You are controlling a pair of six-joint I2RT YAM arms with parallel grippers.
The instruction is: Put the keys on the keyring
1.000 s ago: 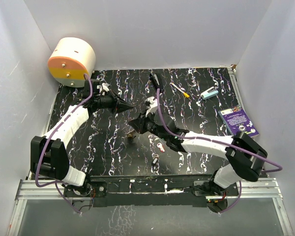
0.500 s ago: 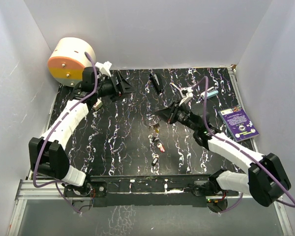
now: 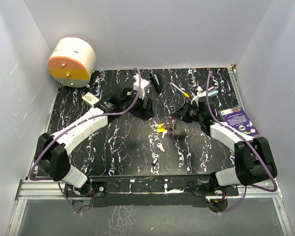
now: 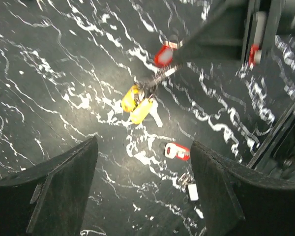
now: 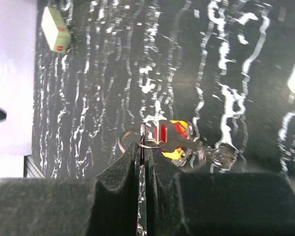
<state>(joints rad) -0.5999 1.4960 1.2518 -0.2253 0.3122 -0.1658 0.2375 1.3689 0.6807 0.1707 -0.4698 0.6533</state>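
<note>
Right claw [image 5: 143, 143] clenches the thin silver wire keyring [image 5: 137, 137], yellow-headed metal keys [image 4: 137, 105] seemingly threaded; left claw [image 4: 143, 142] released; pink-headed key [image 3: 161, 146] and black-headed key [image 3: 155, 160] near the keyring await.

Black, white-veined table [image 3: 113, 147]. Back-left corner: cream drum with orange band [image 3: 71, 61]. Back centre: black bar [image 3: 155, 82], yellow-tipped white stick [image 3: 179, 90] near it. Right edge: purple booklet [image 3: 238, 120]. Left: small pale block [image 3: 90, 98].

Seen from the right wrist, the keyring [image 5: 123, 138] is partly hidden between the closed right fingers [image 5: 115, 192], the keys [image 5: 163, 133] bunched beside it blur together so threading cannot be told, and from above the ring is too small to make out.
</note>
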